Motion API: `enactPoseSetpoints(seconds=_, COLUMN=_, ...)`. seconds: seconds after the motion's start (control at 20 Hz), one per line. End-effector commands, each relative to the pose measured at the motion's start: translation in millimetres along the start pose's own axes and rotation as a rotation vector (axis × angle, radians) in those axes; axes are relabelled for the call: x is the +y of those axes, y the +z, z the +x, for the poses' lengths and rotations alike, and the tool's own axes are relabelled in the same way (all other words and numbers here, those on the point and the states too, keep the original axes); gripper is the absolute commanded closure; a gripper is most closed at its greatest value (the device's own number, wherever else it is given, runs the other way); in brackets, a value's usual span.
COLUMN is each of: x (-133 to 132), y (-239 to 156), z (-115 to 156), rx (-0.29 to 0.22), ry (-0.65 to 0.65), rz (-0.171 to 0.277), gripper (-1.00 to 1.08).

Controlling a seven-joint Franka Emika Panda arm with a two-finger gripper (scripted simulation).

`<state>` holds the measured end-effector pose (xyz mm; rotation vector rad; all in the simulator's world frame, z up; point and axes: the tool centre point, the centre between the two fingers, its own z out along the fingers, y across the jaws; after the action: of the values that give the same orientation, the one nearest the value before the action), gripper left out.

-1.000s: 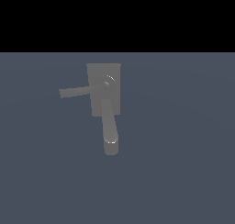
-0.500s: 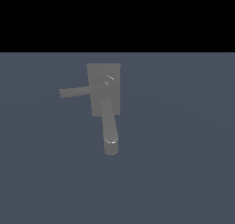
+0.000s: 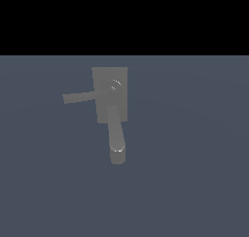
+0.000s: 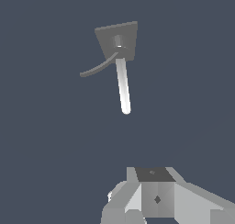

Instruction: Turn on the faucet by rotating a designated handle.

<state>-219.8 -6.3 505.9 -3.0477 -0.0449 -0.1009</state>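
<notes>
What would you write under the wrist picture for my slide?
Grey faucet ahead, thin handle sticking sideways, spout pointing down the picture.

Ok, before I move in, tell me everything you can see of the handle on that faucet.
The handle is a thin, flat, matte grey bar with a squared tip, slimmer than the rounded spout. It springs from the shiny round hub on the backplate and points toward the exterior view's left, roughly square to the spout. In the wrist view it looks slightly curved. Nothing touches it; the gripper is well short of the faucet, its fingertips at the bottom of the wrist view.
</notes>
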Motion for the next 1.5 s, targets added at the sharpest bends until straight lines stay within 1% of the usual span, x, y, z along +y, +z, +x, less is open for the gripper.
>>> enactPoseSetpoints(seconds=0.0, x=0.1, y=0.2, z=-0.2, rx=0.000, ry=0.001, rz=0.000, gripper=1.08)
enactPoseSetpoints(seconds=0.15, x=0.3, y=-0.7, z=-0.1, rx=0.003, ry=0.002, rz=-0.008, gripper=1.08)
enactPoseSetpoints(seconds=0.35, x=1.1, y=-4.5, z=0.1, rx=0.018, ry=0.007, rz=-0.041, gripper=1.08)
enactPoseSetpoints(seconds=0.55, x=2.4, y=-11.4, z=0.4, rx=0.046, ry=0.016, rz=-0.100, gripper=1.08)
enactPoseSetpoints(seconds=0.7, x=3.3, y=-19.1, z=0.8, rx=0.076, ry=0.025, rz=-0.161, gripper=1.08)
enactPoseSetpoints(seconds=0.85, x=3.9, y=-29.5, z=1.2, rx=0.115, ry=0.037, rz=-0.239, gripper=1.08)
enactPoseSetpoints(seconds=1.0, x=3.4, y=-43.0, z=1.6, rx=0.165, ry=0.050, rz=-0.334, gripper=1.08)
enactPoseSetpoints(seconds=1.25, x=-1.9, y=-72.2, z=2.0, rx=0.272, ry=0.075, rz=-0.524, gripper=1.08)
enactPoseSetpoints(seconds=1.45, x=-11.2, y=-97.1, z=1.6, rx=0.365, ry=0.090, rz=-0.679, gripper=1.08)
